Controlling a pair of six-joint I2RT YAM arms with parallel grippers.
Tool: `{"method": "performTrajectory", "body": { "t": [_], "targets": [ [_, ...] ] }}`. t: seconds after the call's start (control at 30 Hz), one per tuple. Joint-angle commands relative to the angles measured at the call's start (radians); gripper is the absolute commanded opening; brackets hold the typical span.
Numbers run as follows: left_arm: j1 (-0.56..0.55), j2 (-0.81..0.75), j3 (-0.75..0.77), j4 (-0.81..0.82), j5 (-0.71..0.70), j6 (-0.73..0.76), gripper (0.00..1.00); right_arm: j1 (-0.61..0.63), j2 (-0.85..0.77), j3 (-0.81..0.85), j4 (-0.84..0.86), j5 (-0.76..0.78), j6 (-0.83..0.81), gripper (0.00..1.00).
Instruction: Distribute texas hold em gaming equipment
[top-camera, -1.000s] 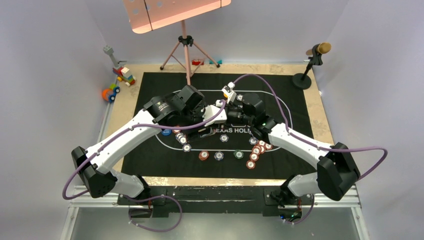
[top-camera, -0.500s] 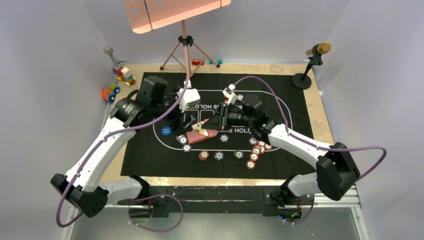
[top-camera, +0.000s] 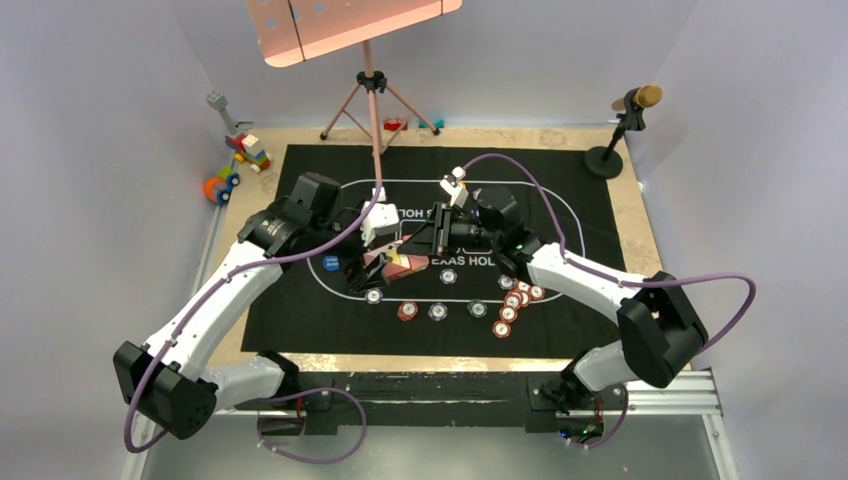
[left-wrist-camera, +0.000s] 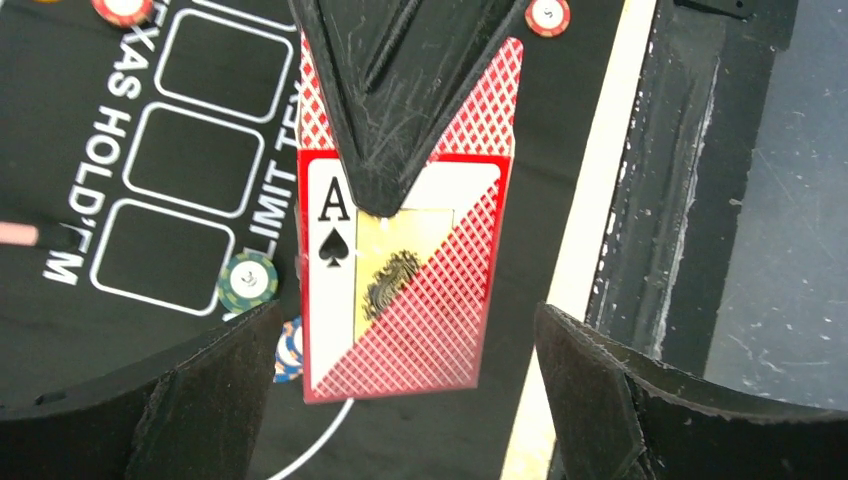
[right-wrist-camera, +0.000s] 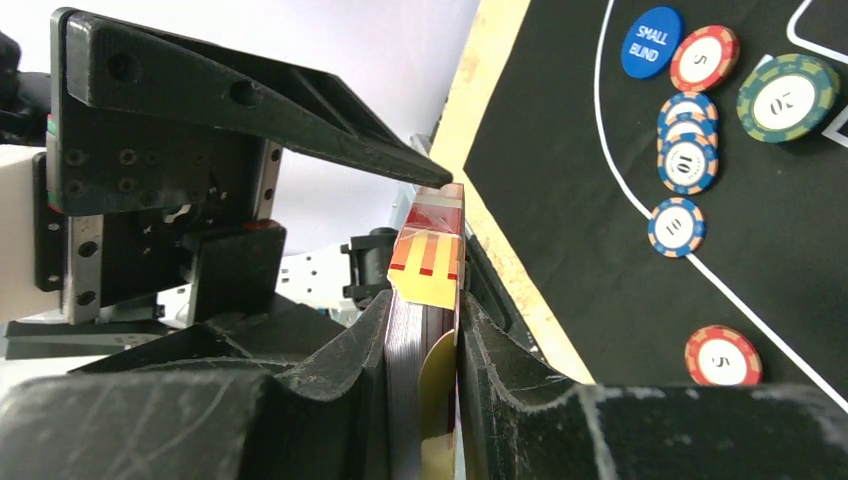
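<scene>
The left gripper (left-wrist-camera: 408, 335) stands flung wide with nothing between its fingers; a second ago it was already mostly open, hard up against the other arm's hand, then it swung off to the left, and now it has come back in with its jaws spread; the card box (left-wrist-camera: 400, 290) hangs just ahead of it, between the two fingertips but touched by neither; the right gripper (right-wrist-camera: 428, 322) is clenched on that box, edge-on between its fingers, and has tightened a little in that same second; to my eye the left arm gave up its first pinch and is lining up for a fresh one, perhaps at the yellow flap (right-wrist-camera: 428, 275), which looks bent open; so no card has been dealt yet; the box is held tilted in the air over the near left part of the black mat (top-camera: 300, 180), with the poker chips (top-camera: 437, 311) lying in a row below and the blue button disc (top-camera: 332, 264) off to the left.
</scene>
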Motion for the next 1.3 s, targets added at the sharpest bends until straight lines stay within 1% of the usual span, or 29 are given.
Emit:
{"method": "performTrajectory", "body": {
  "t": [0.0, 0.03, 0.13, 0.2, 0.33, 0.43, 0.57, 0.63, 0.77, 0.9, 1.07, 1.2, 1.27],
  "targets": [
    [0.012, 0.003, 0.021, 0.09, 0.027, 0.043, 1.0, -0.005, -0.006, 0.077, 0.103, -0.032, 0.065, 0.19],
    [0.014, -0.005, 0.029, 0.092, 0.002, 0.04, 1.0, -0.005, -0.003, 0.083, 0.1, -0.033, 0.071, 0.19],
    [0.017, 0.0, 0.124, -0.064, -0.015, 0.123, 1.0, -0.005, -0.002, 0.108, 0.08, -0.032, 0.076, 0.19],
    [0.017, -0.02, 0.151, -0.106, 0.0, 0.15, 1.0, -0.005, -0.002, 0.118, 0.088, -0.029, 0.089, 0.19],
    [0.017, -0.08, 0.058, -0.053, 0.073, 0.166, 1.0, -0.004, 0.008, 0.117, 0.151, -0.04, 0.143, 0.19],
    [0.017, -0.098, 0.0, 0.002, 0.112, 0.148, 1.0, -0.004, 0.003, 0.117, 0.156, -0.048, 0.151, 0.19],
    [0.017, -0.081, 0.01, -0.044, 0.136, 0.2, 0.96, -0.004, -0.018, 0.116, 0.13, -0.054, 0.138, 0.19],
    [0.016, -0.078, 0.018, -0.053, 0.145, 0.229, 0.95, -0.005, -0.02, 0.11, 0.139, -0.055, 0.149, 0.19],
    [0.016, -0.072, 0.038, -0.055, 0.142, 0.219, 0.93, -0.005, -0.022, 0.094, 0.198, -0.059, 0.193, 0.19],
    [0.015, -0.062, 0.046, -0.032, 0.117, 0.193, 0.91, -0.005, -0.022, 0.096, 0.205, -0.055, 0.213, 0.19],
    [0.012, -0.058, 0.047, 0.018, 0.062, 0.156, 0.84, -0.005, -0.01, 0.103, 0.209, -0.042, 0.233, 0.19],
    [0.011, -0.043, 0.069, 0.006, 0.05, 0.16, 0.75, -0.005, -0.002, 0.095, 0.223, -0.029, 0.252, 0.19],
    [0.011, -0.039, 0.076, -0.007, 0.059, 0.16, 0.74, -0.003, -0.001, 0.096, 0.215, -0.017, 0.255, 0.19]
  ]
}}
